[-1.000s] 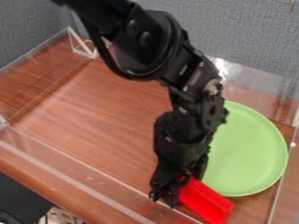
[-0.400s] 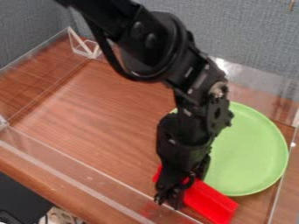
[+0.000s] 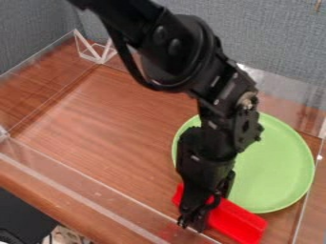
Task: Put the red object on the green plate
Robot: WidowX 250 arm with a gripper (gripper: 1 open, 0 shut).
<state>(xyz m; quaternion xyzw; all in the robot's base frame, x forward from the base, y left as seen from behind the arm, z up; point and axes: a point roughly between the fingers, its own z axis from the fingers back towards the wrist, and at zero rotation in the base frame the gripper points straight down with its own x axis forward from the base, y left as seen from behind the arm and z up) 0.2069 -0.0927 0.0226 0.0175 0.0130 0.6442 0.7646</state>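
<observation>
The black arm [image 3: 178, 67] comes in from the top at about 11 o'clock and bends down toward the lower right of the wooden tabletop [image 3: 102, 124], which is fenced by clear acrylic walls [image 3: 51, 186]. Its gripper [image 3: 193, 216] points straight down at the near edge, over the left end of the red block [image 3: 230, 221]. The gripper's tips sit right at that end of the block, but its dark body hides them, so I cannot tell how wide the jaws stand or whether they have hold of the block.

The red block lies flat on the tabletop at about 5 o'clock in the view, long side running left to right and slanting slightly down to the right. It is just beside the near rim of the green plate [image 3: 274, 157], at the plate's 7 o'clock, and not on it. The plate fills the right side of the tabletop, its left part covered by the arm.
</observation>
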